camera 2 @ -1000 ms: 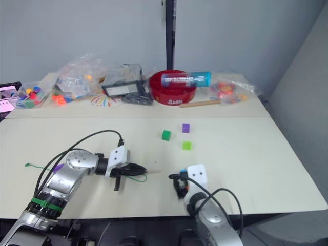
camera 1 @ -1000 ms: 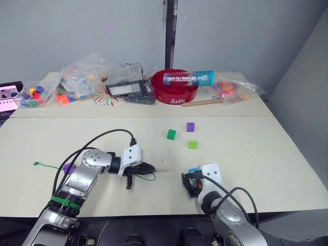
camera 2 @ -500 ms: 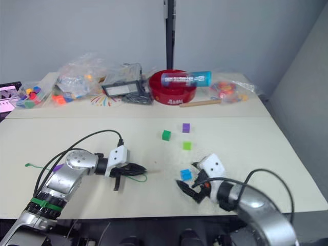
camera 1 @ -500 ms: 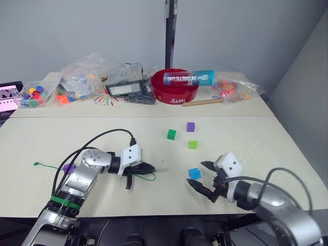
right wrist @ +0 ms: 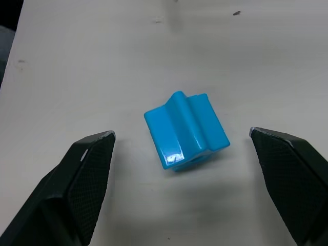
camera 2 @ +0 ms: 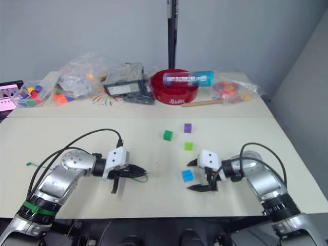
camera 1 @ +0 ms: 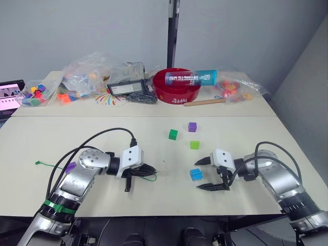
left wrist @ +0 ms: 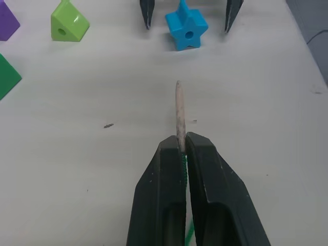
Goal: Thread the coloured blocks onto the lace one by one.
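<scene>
Up close, the glossy blue star-shaped block (right wrist: 185, 129) lies on the matte worktop (camera 1: 246, 133) between the wide-spread right gripper (camera 1: 210, 173); the left gripper (left wrist: 181, 154) pinches the lace (left wrist: 179, 114) behind its pale stiff tip.

Purple block (camera 1: 70, 166) partly hidden behind left arm, dark green block (left wrist: 6, 77) cut off by the edge

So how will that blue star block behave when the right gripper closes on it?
The blue block looks like glossy hard plastic, so probably light and rigid, possibly slippery. Its ridged star sides may twist between the open right gripper. Lying flat on the table, it seems unlikely to roll.
</scene>
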